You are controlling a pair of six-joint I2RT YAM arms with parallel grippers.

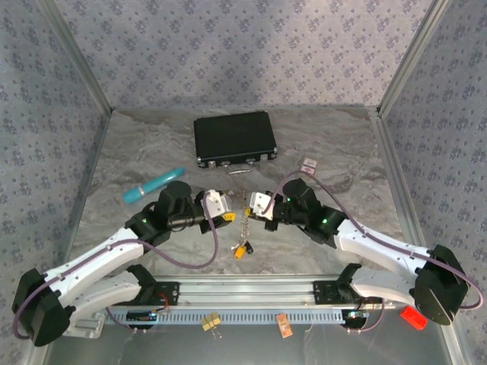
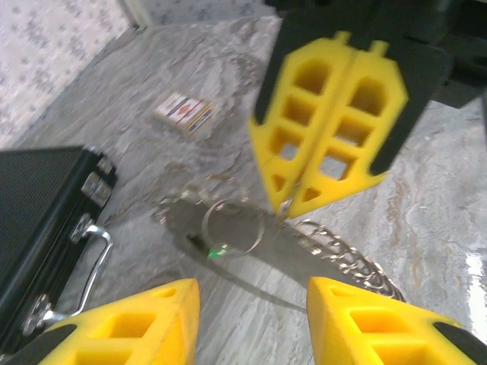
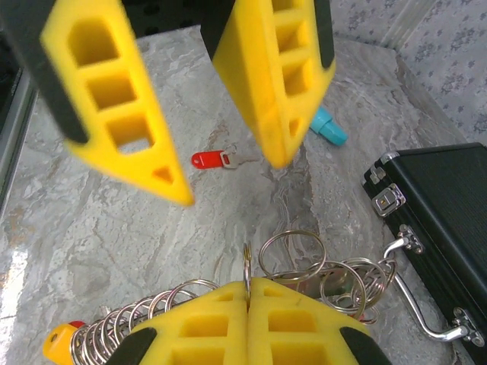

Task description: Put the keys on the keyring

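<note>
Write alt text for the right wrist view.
The right gripper, shut, pinches a thin metal keyring edge-on among linked rings above a marbled table. The left gripper hangs open opposite it. A red key, a teal pen and a black case lie beyond.

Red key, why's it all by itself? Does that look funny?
A bit odd, yes. The red key lies flat on the table alone, apart from the keyring and its chain of rings that the right gripper pinches shut.
</note>
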